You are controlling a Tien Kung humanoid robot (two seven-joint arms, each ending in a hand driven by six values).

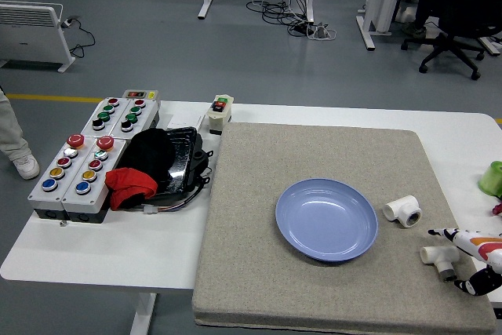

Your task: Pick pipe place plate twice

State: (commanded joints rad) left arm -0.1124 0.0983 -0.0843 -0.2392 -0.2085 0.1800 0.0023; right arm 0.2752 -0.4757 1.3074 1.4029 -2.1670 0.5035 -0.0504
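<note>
Head view: we look down over a white table [102,253] with a grey felt mat [329,154] covering most of its right side. A round blue plate [326,219] sits on the mat, a little right of centre, with nothing in it.

Two white pipe fittings lie on the mat to the right of the plate. The farther pipe [402,210] is a short T-shaped piece just beside the plate's right rim, not touching it. The nearer pipe [438,257] is also T-shaped, with a grey end, and lies closer to the mat's front right corner.

Our right hand [473,259] comes in from the right edge of the picture, low down. Its fingers are spread apart, one above and one below the nearer pipe's right end, close to it. We cannot tell whether they touch it; they are not closed around it. Our left hand is out of view.

On the left part of the table stand grey button boxes [78,166] with coloured buttons, a black tray [182,160] holding black and red cloth [131,186], and a small switch box [220,111]. A green object [492,178] shows at the far right edge.
</note>
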